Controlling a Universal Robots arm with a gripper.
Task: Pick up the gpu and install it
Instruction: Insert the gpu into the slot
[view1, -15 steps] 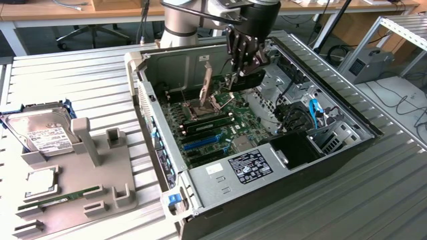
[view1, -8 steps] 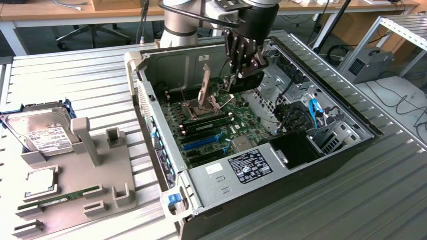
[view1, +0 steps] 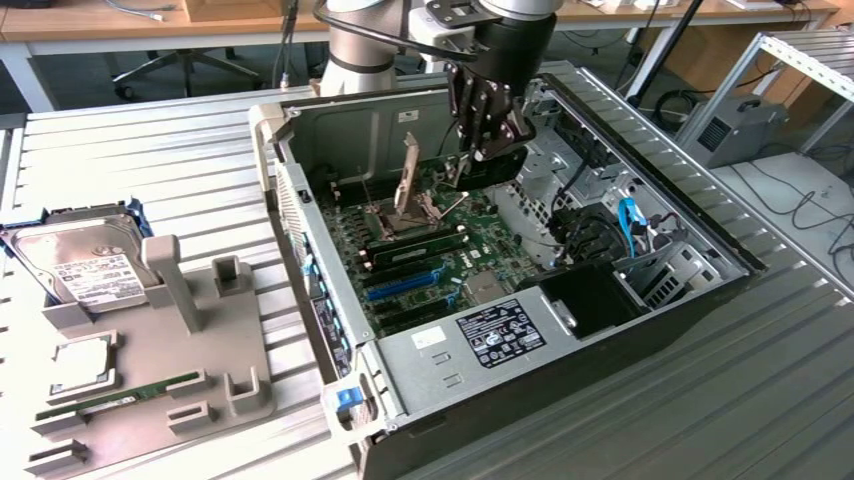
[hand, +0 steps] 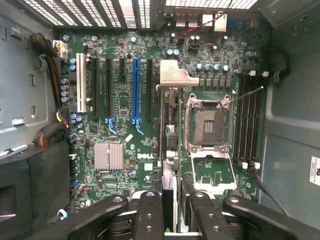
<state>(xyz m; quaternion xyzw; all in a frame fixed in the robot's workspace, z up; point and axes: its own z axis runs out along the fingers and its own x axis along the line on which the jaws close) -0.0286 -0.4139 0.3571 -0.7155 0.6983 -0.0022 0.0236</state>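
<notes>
Black fingers (hand: 150, 212) of the gripper (hand: 169, 210) fill the near edge of the wrist view, and between them the graphics card (hand: 168, 125) runs away edge-on, its silvery bracket (hand: 176, 79) at the far end; the jaws hold the card by its long faces, so it hangs thin side down over the motherboard (hand: 120, 100). From the exterior view the gripper (view1: 483, 150) sits inside the open computer case (view1: 694, 300), with the dark card (view1: 494, 160) held above the board, not yet seated in any slot as far as I can judge. It lines up nearer the processor socket (hand: 207, 125) than the long blue slot (hand: 135, 90), with a black slot (hand: 149, 90) between. I would expect the card to be light and stiff, but fragile: a circuit board with a dark cooler on one face and gold contacts on its lower edge, so a flat pinch across the board near the middle of its upper edge, as now, seems right, clear of the contacts and the bracket. The bracket end is heavier, so it could tip in a loose grip, and the smooth board could slide under a downward push. Beyond the case, on the exterior view's left, a grey holder (view1: 200, 330) carries a hard drive (view1: 87, 270), a processor chip (view1: 80, 365) and a green memory stick (view1: 120, 395) on the ribbed metal table (view1: 160, 150).
</notes>
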